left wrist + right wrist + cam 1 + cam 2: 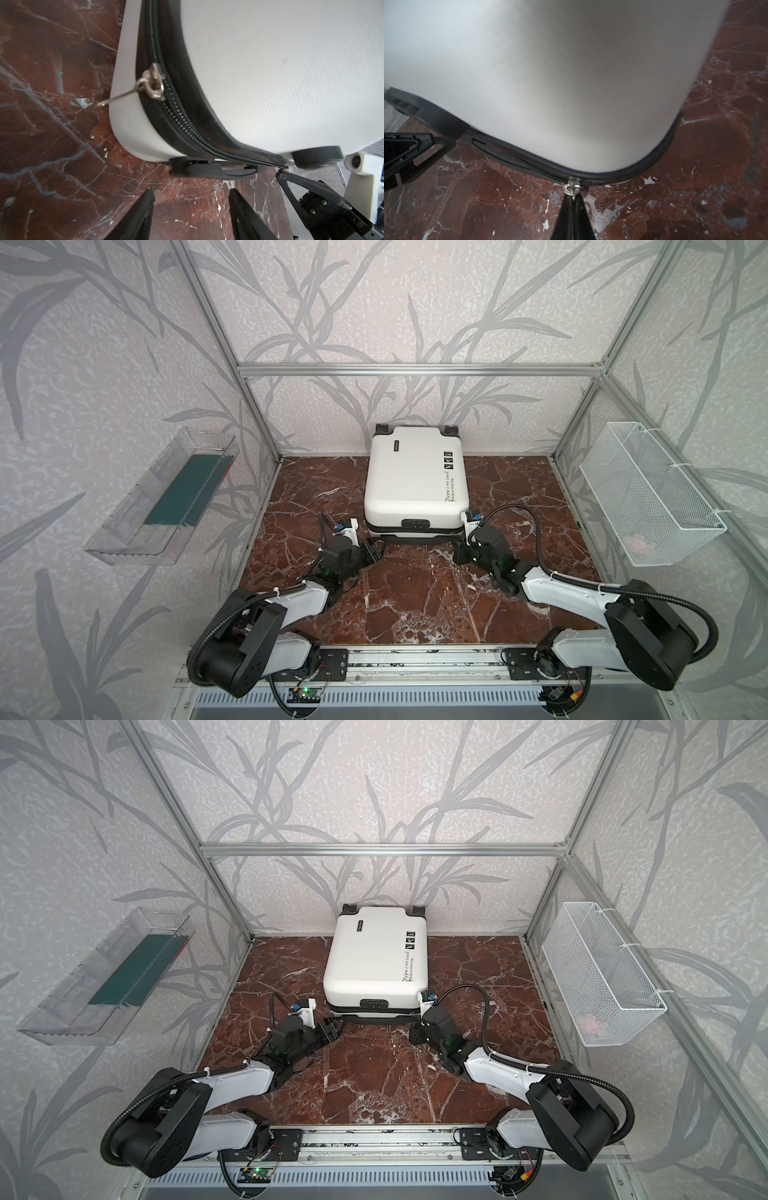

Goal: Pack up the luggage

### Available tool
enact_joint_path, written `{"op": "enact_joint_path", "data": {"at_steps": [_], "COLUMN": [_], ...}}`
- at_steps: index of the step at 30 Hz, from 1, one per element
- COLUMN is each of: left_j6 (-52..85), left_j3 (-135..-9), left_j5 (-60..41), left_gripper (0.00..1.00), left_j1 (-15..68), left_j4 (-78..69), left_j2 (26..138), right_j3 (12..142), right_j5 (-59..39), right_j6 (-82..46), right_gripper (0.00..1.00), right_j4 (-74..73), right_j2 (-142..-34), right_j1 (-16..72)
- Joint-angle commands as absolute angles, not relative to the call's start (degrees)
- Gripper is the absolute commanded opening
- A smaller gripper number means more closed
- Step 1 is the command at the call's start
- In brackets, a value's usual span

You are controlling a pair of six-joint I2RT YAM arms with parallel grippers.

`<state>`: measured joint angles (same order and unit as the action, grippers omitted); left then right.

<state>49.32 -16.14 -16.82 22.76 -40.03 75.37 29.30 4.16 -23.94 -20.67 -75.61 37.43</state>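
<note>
You've got a red marble table [415,614] with the luggage [415,477] lying flat and closed at back centre. Its wheels point to the rear wall and its handle edge faces the arms. The white mesh basket [648,497] hangs on the right wall with something pinkish at its near end, too blurred to name. The clear tray [124,539] hangs on the left wall and holds a flat dark green item. Your left gripper [374,552] sits low just off the luggage's near left corner. Its wrist view shows the fingers [143,216] spread with only marble between them, tips just short of the black handle [212,169]. Your right gripper [460,551] is at the near right corner, fingers pressed together and pinching the zipper pull [571,187] on the black zipper band [519,158]. You can see the contact clearly in the right wrist view. A second slider [154,83] sits on the band round the left corner. Its metal tab sticks out free over the table, nothing touching it.
</note>
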Motion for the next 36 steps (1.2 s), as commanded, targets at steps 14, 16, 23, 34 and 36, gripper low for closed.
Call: {"op": "enact_joint_path", "data": {"at_steps": [14, 16, 23, 34, 36], "left_j6": [52.3, 52.5, 52.1, 51.8, 51.7], "left_j3": [-19.2, -19.8, -21.6, -23.0, -22.7], "left_j5": [-19.0, -19.2, -18.9, -18.3, -18.2], "left_gripper": [0.35, 0.32, 0.25, 0.24, 0.24], "left_j1": [23.8, 24.3, 26.3, 28.8, 28.7], "left_j4": [-53.7, -54.2, -54.2, -53.8, -53.4], "left_j2": [86.7, 87.5, 89.5, 90.7, 90.2], "right_j3": [30.2, 30.4, 32.6, 40.2, 39.8], "right_j5": [-1.2, -2.1, -2.6, -1.5, -0.8], "right_j6": [-22.4, -22.7, -23.5, -24.3, -24.9], "right_gripper": [0.00, 0.00, 0.00, 0.00, 0.00], "right_j4": [-21.2, -21.8, -24.0, -26.4, -26.9], "right_j2": [-77.2, -77.6, -80.3, -88.8, -89.0], "right_j1": [37.2, 37.2, 40.0, 47.7, 47.6]}}
